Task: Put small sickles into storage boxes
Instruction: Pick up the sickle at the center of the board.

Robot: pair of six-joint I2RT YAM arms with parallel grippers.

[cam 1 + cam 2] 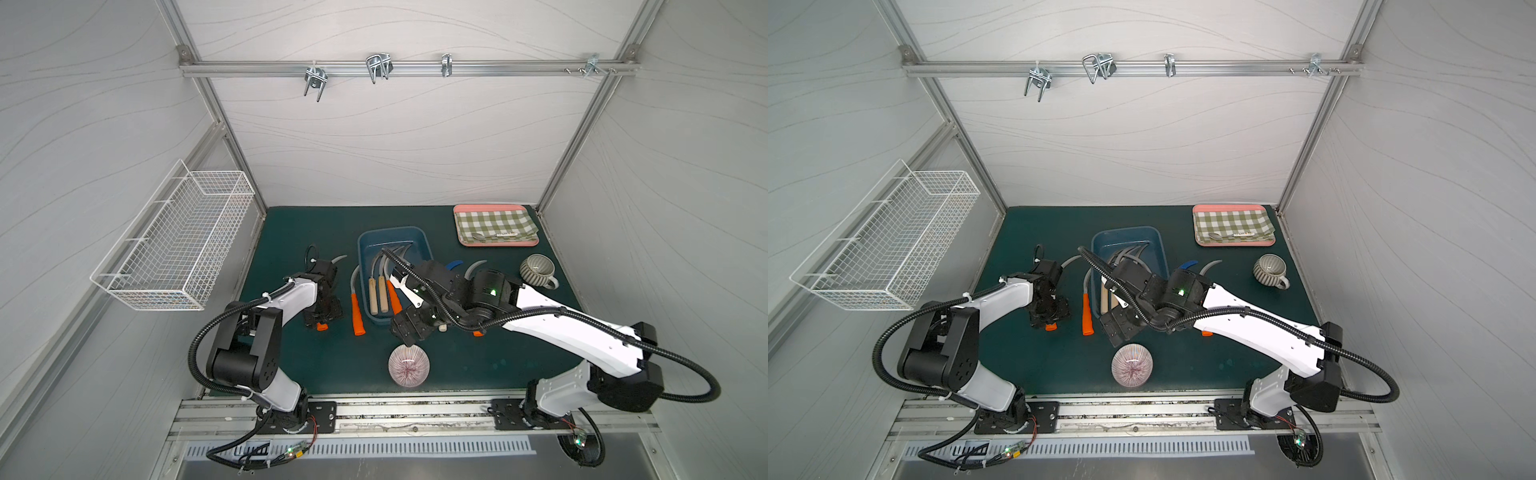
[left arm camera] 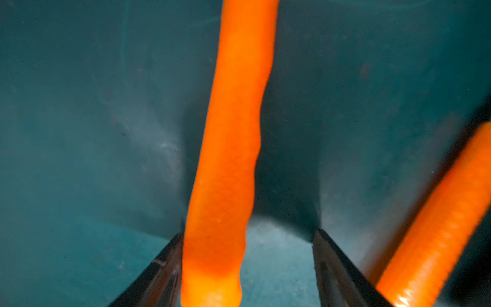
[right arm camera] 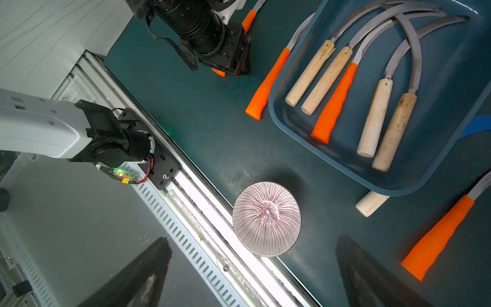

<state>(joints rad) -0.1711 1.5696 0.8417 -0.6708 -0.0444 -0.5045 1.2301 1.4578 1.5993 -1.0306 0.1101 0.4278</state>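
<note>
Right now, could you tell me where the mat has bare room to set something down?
Free: the back-left corner of the mat, beside the blue tub; and the near-right part, between the striped bowl and the mat's right edge. Crowded: both long sides of the tub, where loose sickles lie.

Dark green table mat [image 1: 291,232] carries: dark blue shallow plastic tub [image 1: 390,237] just beside right gripper [image 1: 408,337], purple-striped ceramic bowl [image 1: 408,367] close ahead of it. Orange-handled grey-bladed sickle [image 1: 356,309] flat between tub and left gripper [image 1: 322,322]; second orange sickle handle [image 2: 228,159] between that gripper's jaws. Grey ribbed mug [image 1: 536,271] and pink tray with green checked cloth [image 1: 490,207] well away from both grippers.
</note>
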